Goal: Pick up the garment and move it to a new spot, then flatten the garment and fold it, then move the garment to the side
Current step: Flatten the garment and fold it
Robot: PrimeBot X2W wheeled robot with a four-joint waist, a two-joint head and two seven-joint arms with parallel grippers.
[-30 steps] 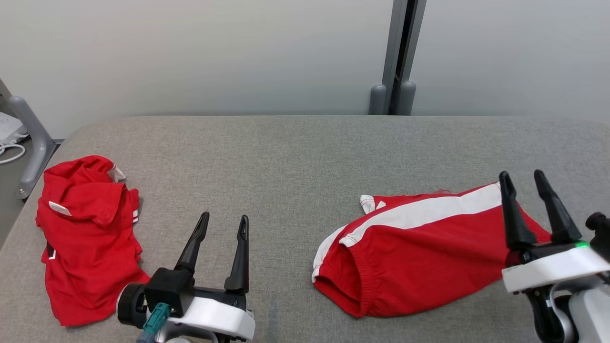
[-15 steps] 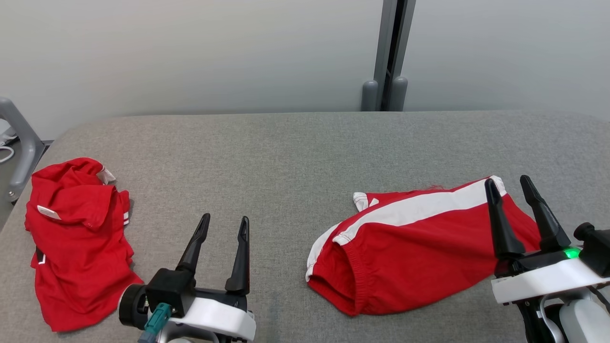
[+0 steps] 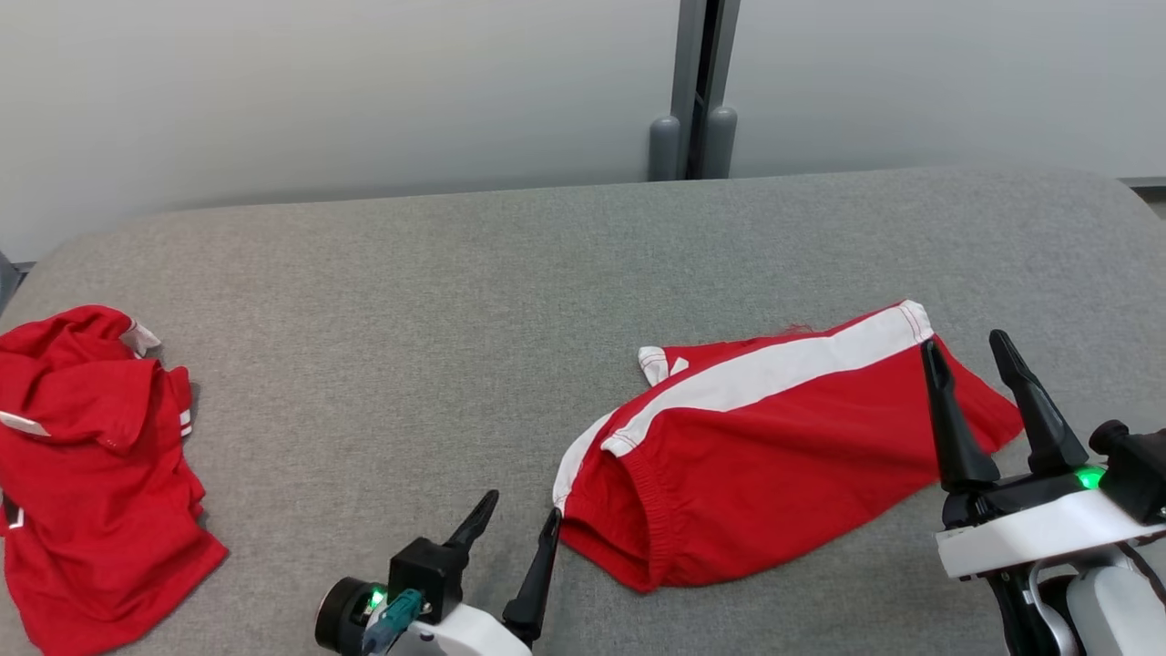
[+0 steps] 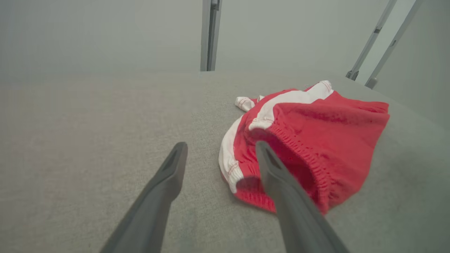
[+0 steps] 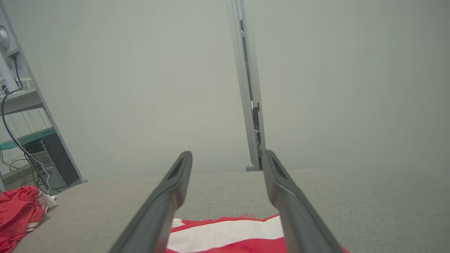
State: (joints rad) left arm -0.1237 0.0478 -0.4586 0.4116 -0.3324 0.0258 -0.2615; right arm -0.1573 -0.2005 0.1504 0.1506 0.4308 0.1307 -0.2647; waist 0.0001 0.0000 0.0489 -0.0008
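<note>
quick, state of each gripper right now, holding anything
left gripper: open, holding nothing, fingertips near the waistband of the red shorts
right gripper: open, holding nothing, above the other end of the shorts

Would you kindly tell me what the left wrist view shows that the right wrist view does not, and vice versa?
Left wrist view: the elastic waistband of the red shorts with a white stripe, beside the open left gripper. Right wrist view: a crumpled red garment, a shelf with cables, the open right gripper. Shared: the shorts, the grey fabric table, the grey post.
</note>
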